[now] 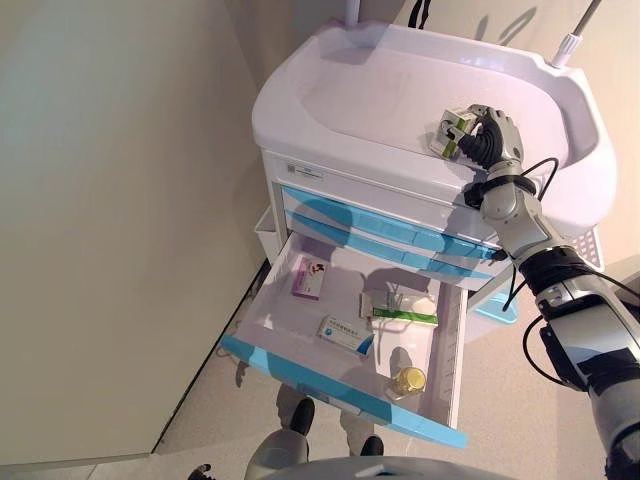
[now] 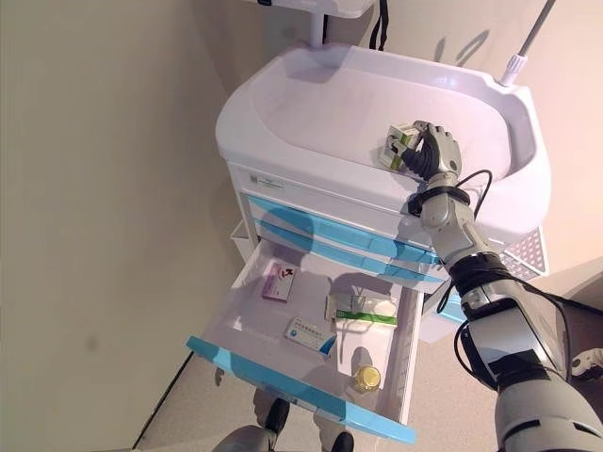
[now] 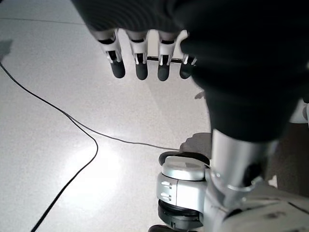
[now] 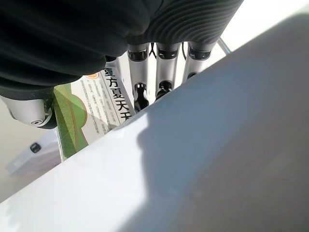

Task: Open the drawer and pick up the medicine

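A white medical cart (image 1: 330,120) has its lowest blue-fronted drawer (image 1: 300,375) pulled open. My right hand (image 1: 487,135) is over the right side of the cart's top tray, fingers curled round a white and green medicine box (image 1: 452,131); the box also shows in the right wrist view (image 4: 96,108). In the drawer lie a purple and white box (image 1: 309,276), a white and blue box (image 1: 346,335), a green and white box (image 1: 399,307) and a small yellow bottle (image 1: 408,380). My left hand (image 3: 145,58) hangs relaxed and empty above the floor in its wrist view.
A beige wall (image 1: 110,230) stands close on the left of the cart. Two closed blue-fronted drawers (image 1: 370,225) sit above the open one. A white basket (image 1: 590,245) hangs on the cart's right side. A thin pole (image 1: 578,28) rises behind the cart.
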Controlling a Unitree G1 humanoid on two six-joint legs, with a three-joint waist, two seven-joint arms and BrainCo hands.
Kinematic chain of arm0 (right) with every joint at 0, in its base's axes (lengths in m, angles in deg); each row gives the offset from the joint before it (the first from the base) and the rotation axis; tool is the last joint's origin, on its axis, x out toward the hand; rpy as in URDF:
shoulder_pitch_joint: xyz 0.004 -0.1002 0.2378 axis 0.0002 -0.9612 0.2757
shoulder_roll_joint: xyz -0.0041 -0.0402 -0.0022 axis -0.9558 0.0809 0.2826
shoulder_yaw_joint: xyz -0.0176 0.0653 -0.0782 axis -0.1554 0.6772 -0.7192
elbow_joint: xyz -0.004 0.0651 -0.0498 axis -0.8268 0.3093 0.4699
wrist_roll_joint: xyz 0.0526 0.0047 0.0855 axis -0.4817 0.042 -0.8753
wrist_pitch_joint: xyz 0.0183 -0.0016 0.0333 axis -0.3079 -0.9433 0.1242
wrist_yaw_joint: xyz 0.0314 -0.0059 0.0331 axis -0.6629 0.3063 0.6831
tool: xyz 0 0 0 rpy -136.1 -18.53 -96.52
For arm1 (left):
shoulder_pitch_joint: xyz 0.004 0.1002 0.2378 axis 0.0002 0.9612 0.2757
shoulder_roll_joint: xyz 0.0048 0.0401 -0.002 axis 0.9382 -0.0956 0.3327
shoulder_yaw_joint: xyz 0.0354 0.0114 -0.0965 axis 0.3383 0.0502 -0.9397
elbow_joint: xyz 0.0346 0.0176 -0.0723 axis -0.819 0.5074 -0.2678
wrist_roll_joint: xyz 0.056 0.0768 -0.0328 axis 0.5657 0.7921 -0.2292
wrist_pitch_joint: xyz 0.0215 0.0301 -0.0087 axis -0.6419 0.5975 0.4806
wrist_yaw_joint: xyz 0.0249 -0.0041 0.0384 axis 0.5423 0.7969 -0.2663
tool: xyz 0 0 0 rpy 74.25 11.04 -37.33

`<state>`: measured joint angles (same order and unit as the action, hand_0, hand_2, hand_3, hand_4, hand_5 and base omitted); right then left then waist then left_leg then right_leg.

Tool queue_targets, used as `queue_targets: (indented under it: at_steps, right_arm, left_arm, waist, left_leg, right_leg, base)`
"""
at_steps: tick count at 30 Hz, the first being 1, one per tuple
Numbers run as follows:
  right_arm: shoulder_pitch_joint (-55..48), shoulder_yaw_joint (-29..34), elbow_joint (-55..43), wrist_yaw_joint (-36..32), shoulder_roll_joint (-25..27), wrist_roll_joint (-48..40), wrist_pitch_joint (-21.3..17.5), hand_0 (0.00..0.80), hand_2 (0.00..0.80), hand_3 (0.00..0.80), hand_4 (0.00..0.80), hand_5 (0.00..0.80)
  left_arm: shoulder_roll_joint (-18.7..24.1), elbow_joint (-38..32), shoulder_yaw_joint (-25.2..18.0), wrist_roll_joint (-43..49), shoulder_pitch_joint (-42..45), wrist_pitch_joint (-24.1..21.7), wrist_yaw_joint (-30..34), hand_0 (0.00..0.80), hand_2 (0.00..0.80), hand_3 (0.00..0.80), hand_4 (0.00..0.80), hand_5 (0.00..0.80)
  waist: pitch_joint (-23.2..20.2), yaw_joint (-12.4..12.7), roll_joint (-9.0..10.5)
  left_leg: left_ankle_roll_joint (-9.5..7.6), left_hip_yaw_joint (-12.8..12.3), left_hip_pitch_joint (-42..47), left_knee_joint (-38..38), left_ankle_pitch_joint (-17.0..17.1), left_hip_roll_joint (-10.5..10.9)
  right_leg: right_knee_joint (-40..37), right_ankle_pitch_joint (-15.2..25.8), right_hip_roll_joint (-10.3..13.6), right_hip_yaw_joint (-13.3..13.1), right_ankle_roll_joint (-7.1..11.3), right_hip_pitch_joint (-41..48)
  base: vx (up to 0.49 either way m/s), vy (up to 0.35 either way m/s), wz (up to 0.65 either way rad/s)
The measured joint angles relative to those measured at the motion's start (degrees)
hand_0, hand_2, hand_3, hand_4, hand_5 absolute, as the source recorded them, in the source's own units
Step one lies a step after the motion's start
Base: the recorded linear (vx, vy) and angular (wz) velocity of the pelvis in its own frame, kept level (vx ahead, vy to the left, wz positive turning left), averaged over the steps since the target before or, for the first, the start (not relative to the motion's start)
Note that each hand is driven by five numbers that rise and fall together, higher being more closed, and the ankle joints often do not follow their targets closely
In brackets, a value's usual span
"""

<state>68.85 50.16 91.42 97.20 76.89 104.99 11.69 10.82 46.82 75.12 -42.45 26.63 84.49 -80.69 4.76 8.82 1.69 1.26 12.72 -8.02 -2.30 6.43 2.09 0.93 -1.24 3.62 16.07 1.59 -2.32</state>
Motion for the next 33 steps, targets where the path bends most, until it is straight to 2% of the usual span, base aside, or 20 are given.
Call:
queue_targets:
  at_steps: [7,8,9,10,33]
  right_arm:
    - [1.6,-1.9,2.3,-0.1,0.0,0.1,0.1,0.800,0.800,0.800,0.800,0.800]
    - [1.9,-2.0,2.9,-0.2,0.0,0.1,0.1,0.383,0.383,0.383,0.383,0.383]
    - [2.2,-2.0,3.4,-0.3,0.0,0.0,0.1,0.242,0.242,0.242,0.242,0.242]
    - [2.3,-2.0,3.7,-0.6,0.0,0.1,0.2,0.000,0.000,0.000,0.000,0.000]
    - [2.4,-3.2,4.1,-1.8,0.0,0.0,0.4,0.000,0.000,0.000,0.000,0.000]
  left_arm:
    - [0.0,0.0,1.1,0.0,0.0,0.0,0.0,0.000,0.000,0.000,0.000,0.000]
    - [0.0,0.0,1.1,0.0,0.0,0.0,0.0,0.000,0.000,0.000,0.000,0.000]
    - [0.0,0.0,1.1,0.0,0.0,0.0,0.0,0.000,0.000,0.000,0.000,0.000]
    - [0.0,0.1,1.1,0.0,0.0,0.0,0.0,0.000,0.000,0.000,0.000,0.000]
    - [0.0,0.2,1.1,0.0,0.0,0.1,0.0,0.000,0.000,0.000,0.000,0.000]
  waist:
    - [-0.1,0.0,0.08]
    - [-0.1,0.0,0.11]
    - [-0.1,0.0,0.12]
    - [-0.2,0.1,0.17]
    - [-1.0,0.0,0.47]
  left_leg:
    - [-0.01,0.0,0.1,0.1,0.1,-0.1]
    - [-0.01,0.0,0.2,0.1,0.1,-0.1]
    - [-0.01,0.0,0.2,0.1,0.1,-0.1]
    - [-0.01,0.0,0.1,0.1,0.1,-0.1]
    - [-0.06,0.0,0.3,0.1,0.2,-0.1]
  right_leg:
    - [0.3,-0.1,0.0,0.0,-0.10,0.0]
    - [0.3,-0.1,0.0,0.0,-0.13,0.0]
    - [0.3,-0.1,0.0,0.0,-0.14,0.0]
    - [0.3,-0.2,0.0,0.0,-0.20,0.0]
    - [0.3,-0.1,0.0,0.0,-0.02,0.1]
  base:
    - [0.000,0.000,0.00]
    - [0.000,0.000,0.00]
    - [0.000,0.000,0.00]
    - [0.000,0.000,0.00]
    - [0.000,0.000,0.00]
